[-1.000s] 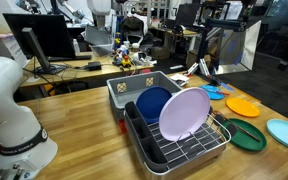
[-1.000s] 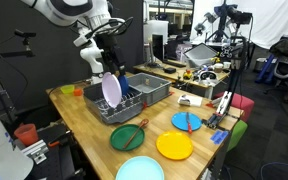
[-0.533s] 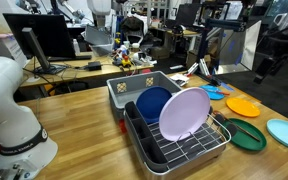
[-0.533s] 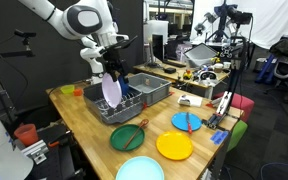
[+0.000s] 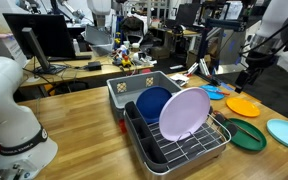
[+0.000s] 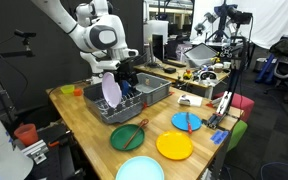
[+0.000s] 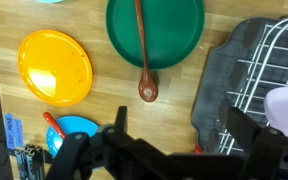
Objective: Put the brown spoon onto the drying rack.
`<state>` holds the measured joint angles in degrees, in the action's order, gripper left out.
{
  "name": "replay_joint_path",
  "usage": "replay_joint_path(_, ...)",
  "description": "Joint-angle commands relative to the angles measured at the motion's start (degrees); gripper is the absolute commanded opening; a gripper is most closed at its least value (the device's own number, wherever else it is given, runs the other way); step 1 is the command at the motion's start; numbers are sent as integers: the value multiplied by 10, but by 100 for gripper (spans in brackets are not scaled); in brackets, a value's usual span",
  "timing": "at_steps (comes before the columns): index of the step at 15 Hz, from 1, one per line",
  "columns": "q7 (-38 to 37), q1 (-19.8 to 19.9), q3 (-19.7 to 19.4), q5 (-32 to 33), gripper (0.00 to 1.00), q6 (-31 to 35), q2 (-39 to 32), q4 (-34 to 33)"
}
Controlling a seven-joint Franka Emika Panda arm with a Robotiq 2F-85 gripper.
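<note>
The brown spoon (image 7: 142, 50) lies across a green plate (image 7: 174, 35), its bowl (image 7: 148, 92) over the plate's rim on the wooden table. It shows in both exterior views (image 5: 246, 129) (image 6: 133, 131). The drying rack (image 5: 189, 145) holds a lilac plate (image 5: 184, 112) and a dark blue plate (image 5: 152, 102); it also shows in an exterior view (image 6: 119, 106) and the wrist view (image 7: 274, 55). My gripper (image 7: 179, 128) is open and empty, high above the table between spoon and rack. It shows in both exterior views (image 5: 246, 76) (image 6: 124, 73).
An orange plate (image 7: 54, 67) and a small blue plate with a red utensil (image 7: 72, 130) lie beside the green plate. A light blue plate (image 5: 285, 132) is at the table's end. A grey tub (image 5: 144, 86) stands behind the rack. Monitors and clutter fill the desks behind.
The arm has moved down, coming into an exterior view from the right. The spoon and plates have not moved.
</note>
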<state>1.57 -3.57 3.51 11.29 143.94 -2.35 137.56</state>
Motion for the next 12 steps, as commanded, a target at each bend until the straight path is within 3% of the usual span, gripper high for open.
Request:
replay_joint_path(1,-5,-1,-6,36,100,5,-45,-27)
replay_joint_path(12,-28,-7,-11,60,100,20,-78,-40)
